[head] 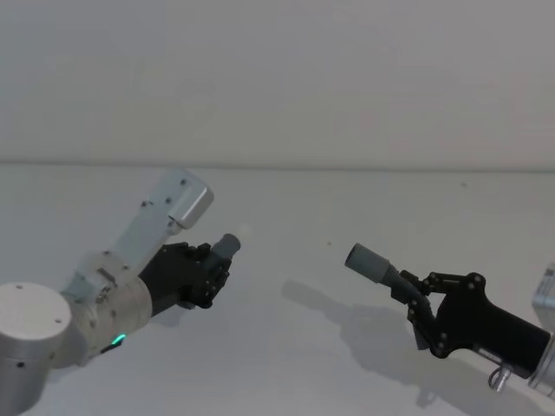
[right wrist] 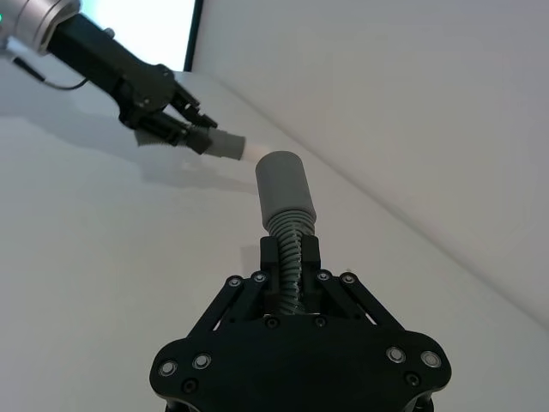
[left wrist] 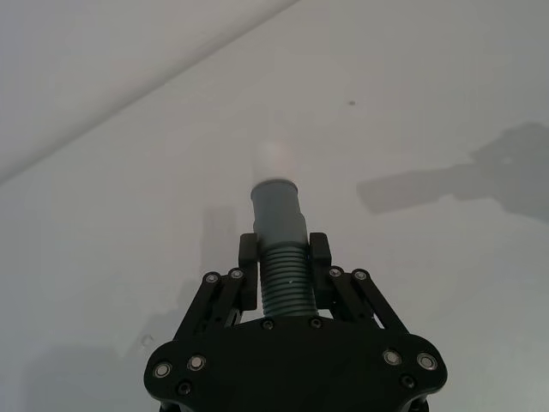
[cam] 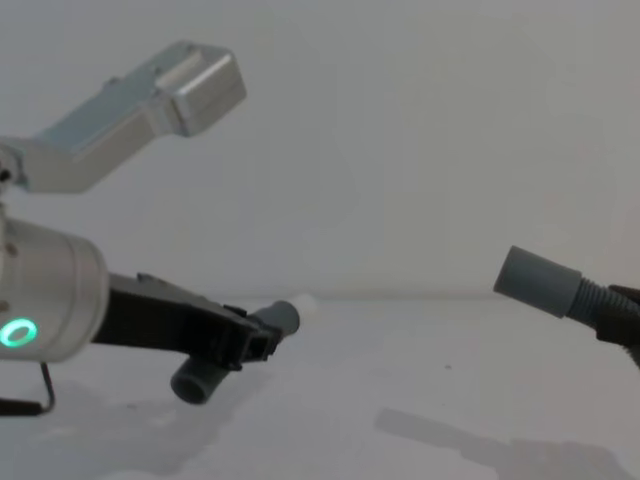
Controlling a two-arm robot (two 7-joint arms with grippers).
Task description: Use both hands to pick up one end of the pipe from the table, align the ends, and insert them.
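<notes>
Two hose pieces are held up off the table (head: 295, 373), one in each gripper. The left gripper (left wrist: 285, 257) is clamped on the ribbed middle of the left hose piece (left wrist: 284, 287). Just ahead of its fingers the smooth grey cuff (left wrist: 278, 210) stands out, and beyond that comes the narrower white tip (left wrist: 276, 156). The right gripper (right wrist: 290, 257) is likewise closed on the ribs of the right hose piece (right wrist: 291, 249), with the wider open cuff (right wrist: 285, 184) carried just beyond its fingertips. The two ends are turned roughly toward each other but are kept well apart, with bare table between them. The pieces are judged light, and the ribbed stretch is judged bendy, so a cuff could be deflected sideways when pushed. A hold on the ribs close behind the cuff, as taken here, is judged best, since the ridges give the fingers purchase and the smooth cuffs look slippery. The white tip is hard to pick out against the pale table and wall (head: 277, 78). The bore of the open cuff cannot be looked into. The rear of the right hose piece is hidden behind the fingers. In the chest view, the right gripper is cut off at the edge.
</notes>
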